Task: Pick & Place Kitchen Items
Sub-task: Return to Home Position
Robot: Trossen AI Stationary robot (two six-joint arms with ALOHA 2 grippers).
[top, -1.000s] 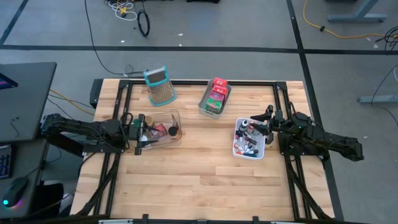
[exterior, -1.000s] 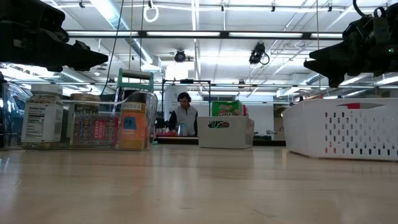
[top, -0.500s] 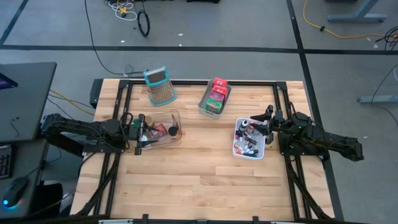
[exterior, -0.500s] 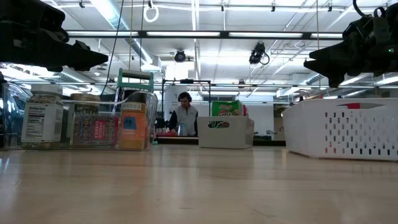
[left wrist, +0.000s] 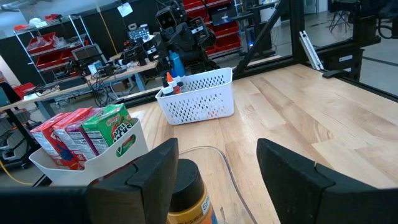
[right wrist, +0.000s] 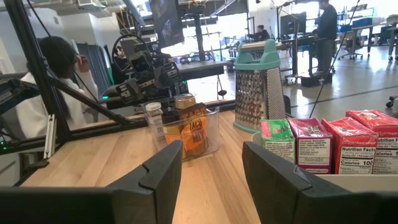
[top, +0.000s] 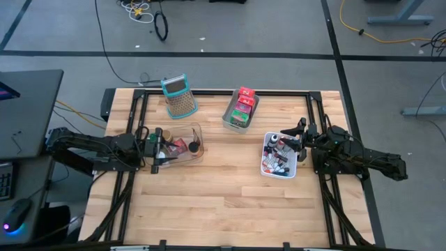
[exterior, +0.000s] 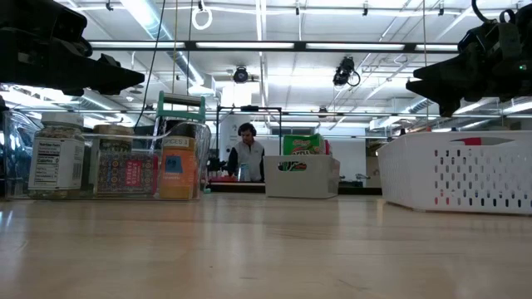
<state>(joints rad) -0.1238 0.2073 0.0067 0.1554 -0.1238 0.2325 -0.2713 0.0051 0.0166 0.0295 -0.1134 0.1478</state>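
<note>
Sorting looks finished; nothing is held.
On the counter (top: 230, 206), the white bin (top: 279, 174) holding small bottles (top: 277, 160) lies beneath the right fingers (top: 285, 144), and the clear bin (top: 198, 141) of jars (top: 178, 146) beneath the left fingers (top: 156, 148); both pairs are partly open, seemingly with nothing left to carry.

**High view:** Even, diffuse overhead light. The desk (top: 223, 202) is uniformly bright. Shadows under the arms are soft and faint. No glare; focus sharp to the frame edges.

**Low view:** Strong backlight from ceiling strip lights (exterior: 148, 18) across the upper frame. The left arm (exterior: 58, 50) at upper left and the right arm (exterior: 482, 58) at upper right are near-black silhouettes. The desk along the bottom edge is out of focus, with a pale sheen.

**Wrist views:** The left hand (left wrist: 216, 155) and right hand (right wrist: 211, 155) are underexposed and slightly soft. The far room (right wrist: 242, 22) is overexposed.
</note>
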